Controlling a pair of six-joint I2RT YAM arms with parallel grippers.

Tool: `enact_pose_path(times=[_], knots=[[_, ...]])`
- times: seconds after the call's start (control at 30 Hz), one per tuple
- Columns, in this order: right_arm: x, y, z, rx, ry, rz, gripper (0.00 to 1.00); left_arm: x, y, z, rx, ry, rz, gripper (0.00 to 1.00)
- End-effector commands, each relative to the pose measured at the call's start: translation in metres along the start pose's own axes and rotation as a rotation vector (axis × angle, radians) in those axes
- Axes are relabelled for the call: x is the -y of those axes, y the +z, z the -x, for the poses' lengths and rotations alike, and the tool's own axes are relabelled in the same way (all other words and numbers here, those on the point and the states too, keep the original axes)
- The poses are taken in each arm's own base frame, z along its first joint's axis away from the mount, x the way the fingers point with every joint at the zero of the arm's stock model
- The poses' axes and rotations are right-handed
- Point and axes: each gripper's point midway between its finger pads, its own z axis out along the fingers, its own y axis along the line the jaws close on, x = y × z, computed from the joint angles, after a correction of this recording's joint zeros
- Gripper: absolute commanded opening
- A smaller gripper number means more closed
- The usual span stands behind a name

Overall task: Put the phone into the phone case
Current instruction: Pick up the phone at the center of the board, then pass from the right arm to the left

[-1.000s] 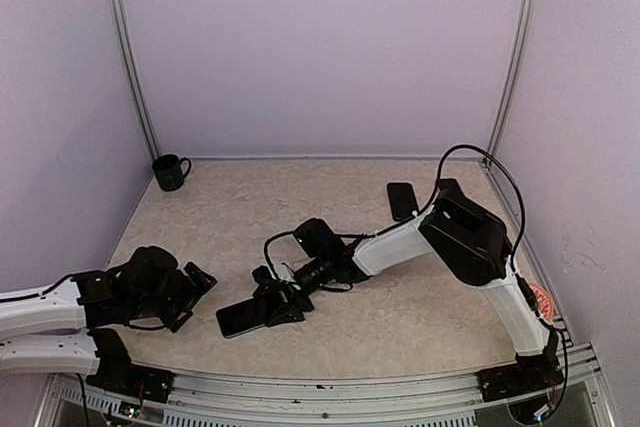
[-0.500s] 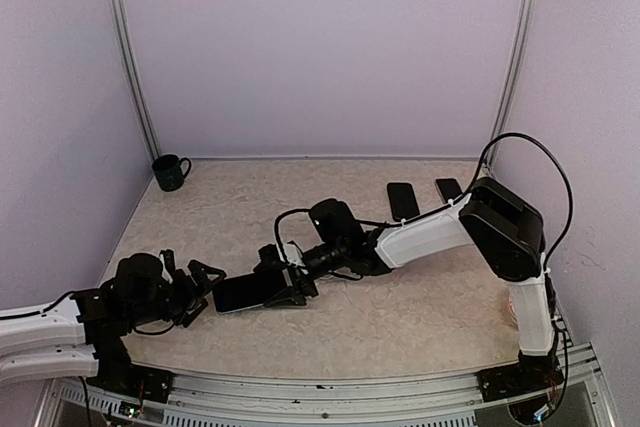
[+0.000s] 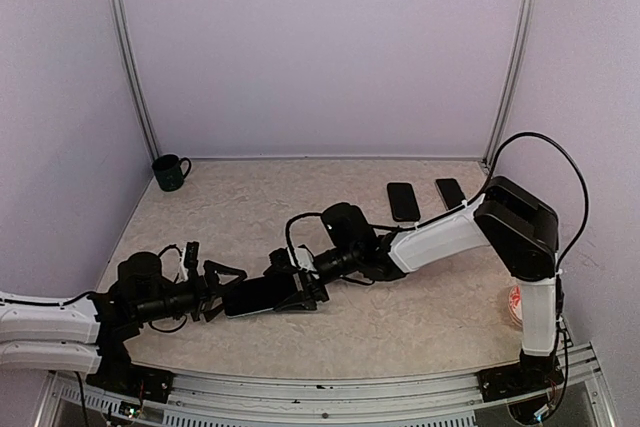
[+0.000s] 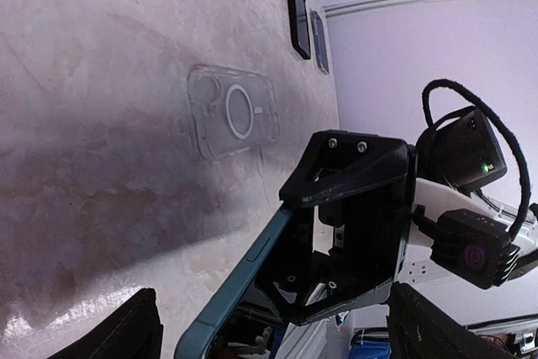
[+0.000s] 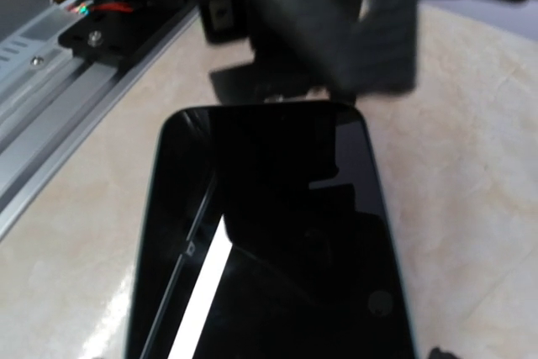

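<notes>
From above, we worry the phone (image 3: 255, 296) could drop. That would happen if the right gripper (image 3: 296, 289), clamped on one end of the phone, lets go before the left gripper (image 3: 220, 290) pinches. The left gripper is spread wide at the phone's other end, holding nothing.

From the left wrist, the phone's blue-green edge pokes in between the wide fingers (image 4: 126, 334). The clear phone case (image 4: 234, 111) lies flat, well beyond the phone.

From the right wrist, the phone's dark screen fills our view.

Lilac walls (image 3: 320, 47), metal corner posts (image 3: 127, 57), beige marbled tabletop (image 3: 250, 202)
</notes>
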Motion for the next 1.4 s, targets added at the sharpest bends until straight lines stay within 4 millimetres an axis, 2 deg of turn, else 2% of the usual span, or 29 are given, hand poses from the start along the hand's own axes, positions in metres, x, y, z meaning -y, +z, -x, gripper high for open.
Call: enact_pose_path(times=[0.0, 0.23, 0.53, 0.8, 0.97, 1.17, 1.37], knots=[[0.006, -0.011, 0.044, 0.092, -0.097, -0.039, 0.57, 0.031, 0.003, -0.009, -0.063, 0.062, -0.138, 0.89], [0.005, -0.012, 0.04, 0.083, -0.096, -0.05, 0.56, 0.045, 0.008, -0.015, -0.096, 0.095, -0.172, 0.71], [0.004, -0.015, 0.038, 0.077, -0.112, -0.06, 0.56, 0.054, 0.012, -0.02, -0.127, 0.113, -0.194, 0.27], [0.004, -0.017, 0.038, 0.073, -0.117, -0.071, 0.57, 0.05, 0.013, -0.019, -0.122, 0.108, -0.174, 0.03], [0.01, -0.022, 0.037, 0.072, -0.085, -0.088, 0.66, 0.053, 0.013, -0.021, -0.129, 0.124, -0.184, 0.0], [0.019, -0.042, 0.054, 0.108, -0.052, -0.146, 0.99, 0.064, 0.012, -0.021, -0.129, 0.173, -0.212, 0.0], [0.048, -0.071, 0.071, 0.089, 0.122, -0.253, 1.0, 0.082, 0.007, -0.017, -0.101, 0.237, -0.252, 0.0]])
